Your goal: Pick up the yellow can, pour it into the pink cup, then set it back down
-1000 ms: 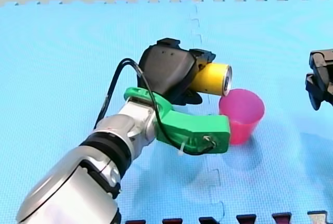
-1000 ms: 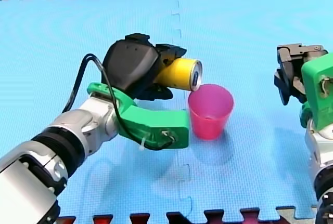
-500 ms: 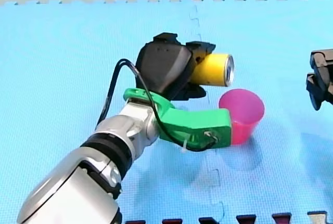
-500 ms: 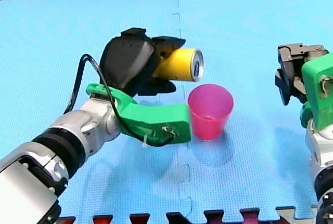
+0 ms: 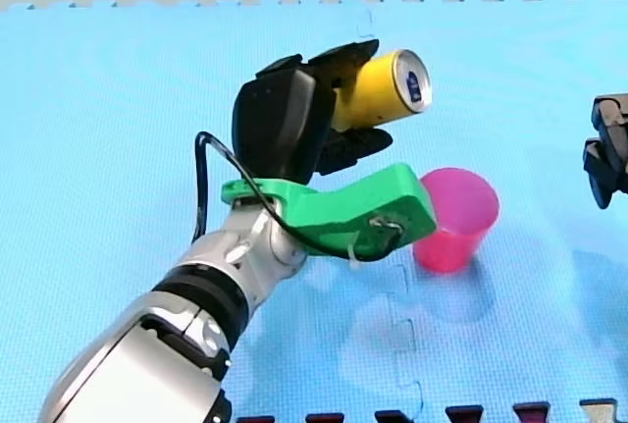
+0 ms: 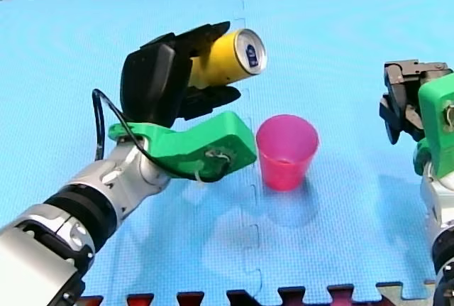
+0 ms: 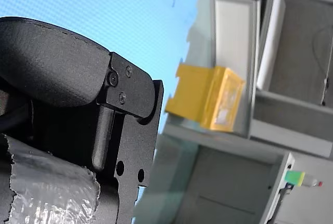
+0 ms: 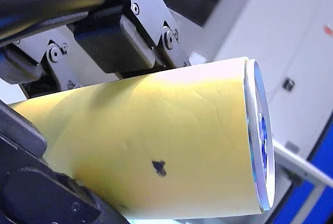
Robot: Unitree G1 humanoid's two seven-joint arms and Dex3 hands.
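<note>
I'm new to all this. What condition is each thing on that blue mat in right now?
yellow can: held off the mat, tilted, top end higher
pink cup: upright on the mat, untouched
left hand: shut on the yellow can
right hand: open, at the mat's right edge

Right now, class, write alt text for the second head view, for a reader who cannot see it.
The robot's left hand holds the yellow can in the air, lid end tilted up, above and left of the upright pink cup on the blue foam mat. The right hand is at the right edge, holding nothing.
</note>
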